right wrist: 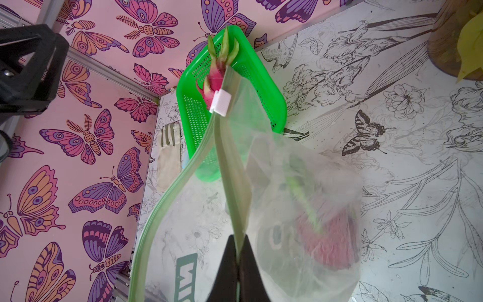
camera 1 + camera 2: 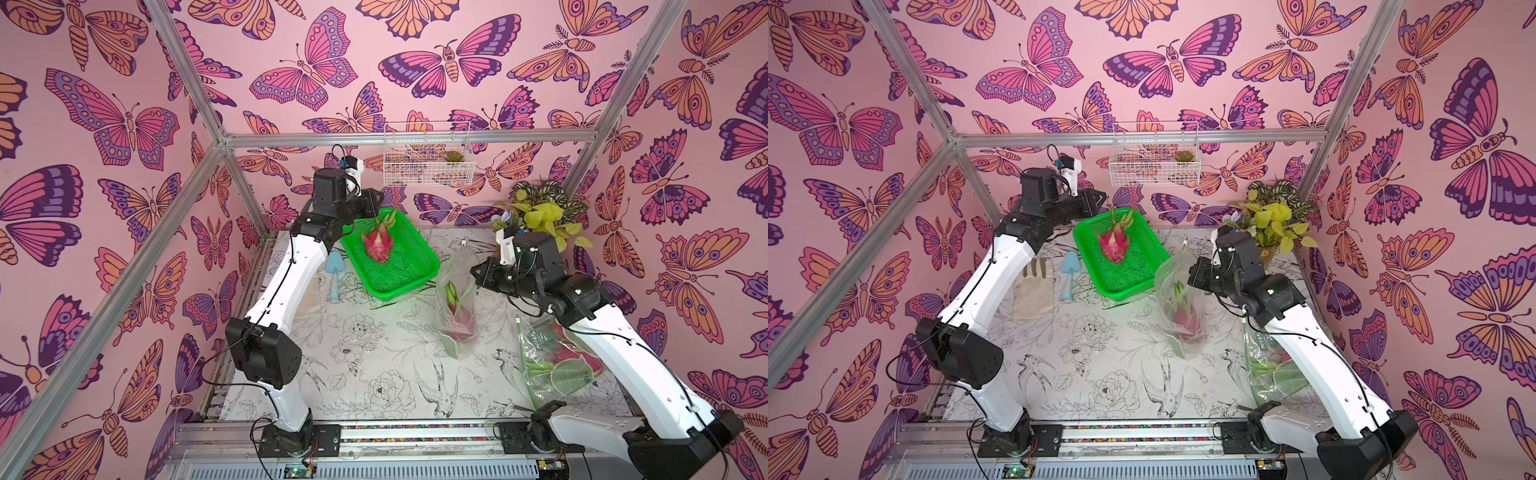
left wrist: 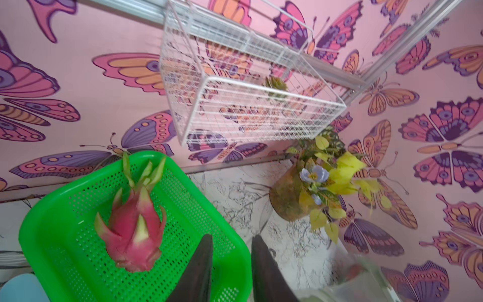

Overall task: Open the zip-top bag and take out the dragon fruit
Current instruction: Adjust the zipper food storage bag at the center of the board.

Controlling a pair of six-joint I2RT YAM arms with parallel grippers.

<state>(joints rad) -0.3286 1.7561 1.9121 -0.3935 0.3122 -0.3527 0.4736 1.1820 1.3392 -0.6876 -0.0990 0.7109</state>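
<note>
One dragon fruit (image 2: 378, 245) (image 2: 1113, 243) (image 3: 133, 224) lies in the green basket (image 2: 399, 274) (image 2: 1133, 274) (image 3: 65, 248) at the back of the table. My left gripper (image 2: 372, 203) (image 3: 231, 236) hovers over the basket's rim, open, with nothing between its fingers. The clear zip-top bag (image 2: 457, 307) (image 2: 1177, 307) stands upright beside the basket with another dragon fruit (image 2: 459, 316) (image 1: 326, 240) inside. Its mouth gapes, and the white slider (image 1: 220, 102) sits at the far end of the zip. My right gripper (image 2: 478, 270) (image 1: 238, 239) is shut on the bag's top edge.
A second clear bag (image 2: 552, 365) holding pink fruit lies under my right arm. A blue trowel (image 2: 333, 270) and a cloth pouch (image 2: 1034, 286) lie left of the basket. A potted plant (image 2: 536, 212) stands at the back right, and a white wire basket (image 2: 426, 160) hangs on the back wall.
</note>
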